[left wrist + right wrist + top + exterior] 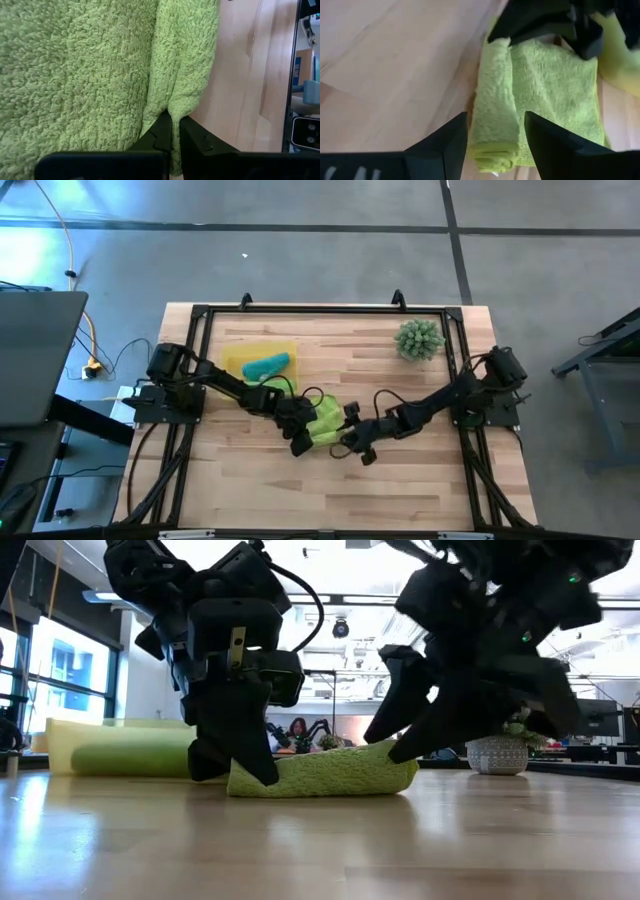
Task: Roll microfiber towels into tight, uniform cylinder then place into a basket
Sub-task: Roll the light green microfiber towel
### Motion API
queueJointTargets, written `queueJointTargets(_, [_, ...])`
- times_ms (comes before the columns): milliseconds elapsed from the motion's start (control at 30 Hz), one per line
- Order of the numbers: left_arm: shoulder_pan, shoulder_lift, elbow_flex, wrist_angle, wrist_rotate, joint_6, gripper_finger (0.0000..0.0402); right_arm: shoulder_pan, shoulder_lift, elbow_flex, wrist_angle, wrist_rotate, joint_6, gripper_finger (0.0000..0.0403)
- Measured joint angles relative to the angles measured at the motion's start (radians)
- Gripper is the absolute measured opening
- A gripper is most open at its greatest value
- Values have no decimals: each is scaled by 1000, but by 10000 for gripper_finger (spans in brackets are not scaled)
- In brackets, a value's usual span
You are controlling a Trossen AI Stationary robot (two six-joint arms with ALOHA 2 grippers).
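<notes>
A lime green microfiber towel (326, 423) lies on the wooden table's middle, with one long edge rolled up (492, 95). My left gripper (300, 438) is at the towel's left end, shut on it. My right gripper (495, 132) is open at the towel's right end, one finger on each side of the rolled strip's end (492, 152). A teal towel (266, 365), rolled up, lies in the yellow basket (238, 358) at the far left. My left gripper pinches a narrow fold at the towel's edge (175, 117) between its two fingers. The fingers slant down from the table's left. The towel lies on the table, bunched where it runs into the fingers. My right gripper: I cannot tell whether its fingers (445, 145) touch the roll.
A spiky green plant in a pot (418, 340) stands at the far right. A dark frame (320, 310) runs round the table top. Bare wood (330, 490) lies between the towel and the near edge.
</notes>
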Motion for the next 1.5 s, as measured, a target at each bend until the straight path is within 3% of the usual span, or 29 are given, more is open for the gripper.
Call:
queueJointTargets(233, [0,0,0,0,0,8,6,-4,-32,0,11,-18,31,188])
queueJointTargets(433, [0,0,0,1,0,19,6,21,-45,0,39,-126,111,188])
queueJointTargets(933, [7,0,0,5,6,19,13,-48,61,-3,68,-50,81,188])
queueJointTargets(1200, [8,0,0,6,6,19,14,-60,103,-2,74,-71,58,187])
queueJointTargets(1333, [8,0,0,8,10,19,14,-60,124,-1,76,-69,67,166])
queueJointTargets(1500, [9,1,15,4,41,20,15,-61,126,1,51,-66,97,103])
